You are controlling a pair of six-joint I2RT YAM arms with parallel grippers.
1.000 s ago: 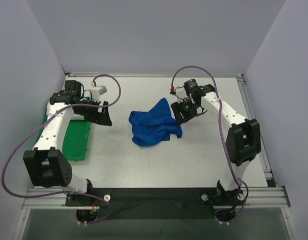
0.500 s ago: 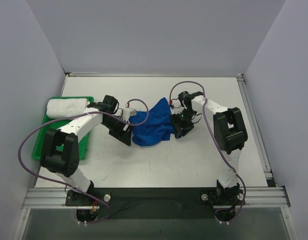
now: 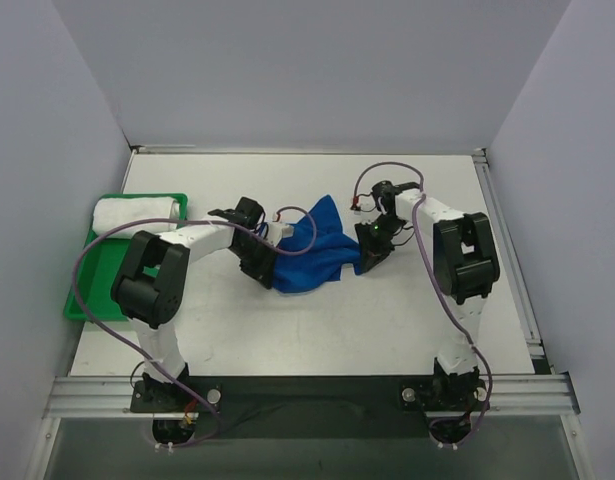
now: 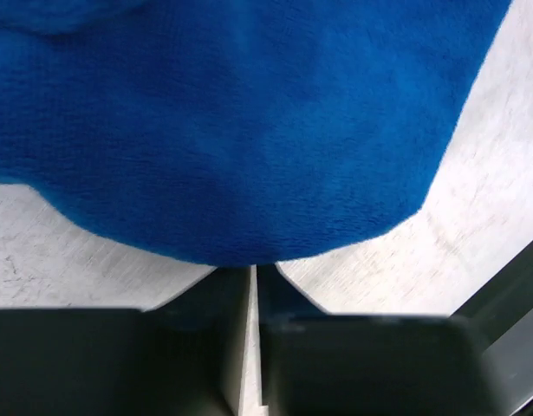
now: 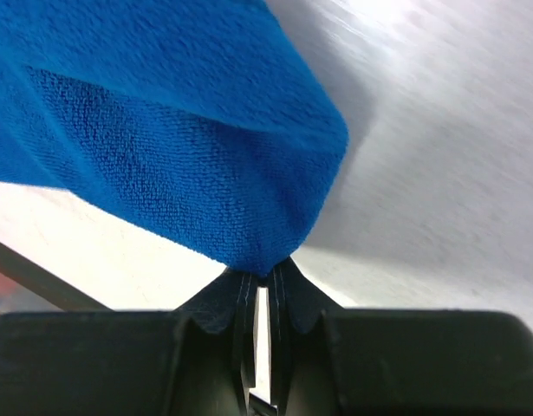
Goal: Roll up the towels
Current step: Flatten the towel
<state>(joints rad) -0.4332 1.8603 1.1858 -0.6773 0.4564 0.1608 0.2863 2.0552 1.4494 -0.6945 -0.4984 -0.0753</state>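
A crumpled blue towel [image 3: 317, 252] lies on the white table between the two arms. My left gripper [image 3: 264, 270] is shut on the blue towel's left edge [image 4: 249, 243], which fills the left wrist view. On the other side, my right gripper [image 3: 368, 256] is shut on a corner of the blue towel [image 5: 262, 260]. A rolled white towel [image 3: 135, 214] rests at the far end of the green tray [image 3: 99, 290] on the left.
The table [image 3: 387, 320] is walled at the back and sides. A metal rail [image 3: 307, 392] runs along the near edge by both arm bases. Purple cables loop from each arm above the table.
Both grippers have closed on the blue towel, the left at its left edge and the right at its right corner. The left arm swung in from the tray side.
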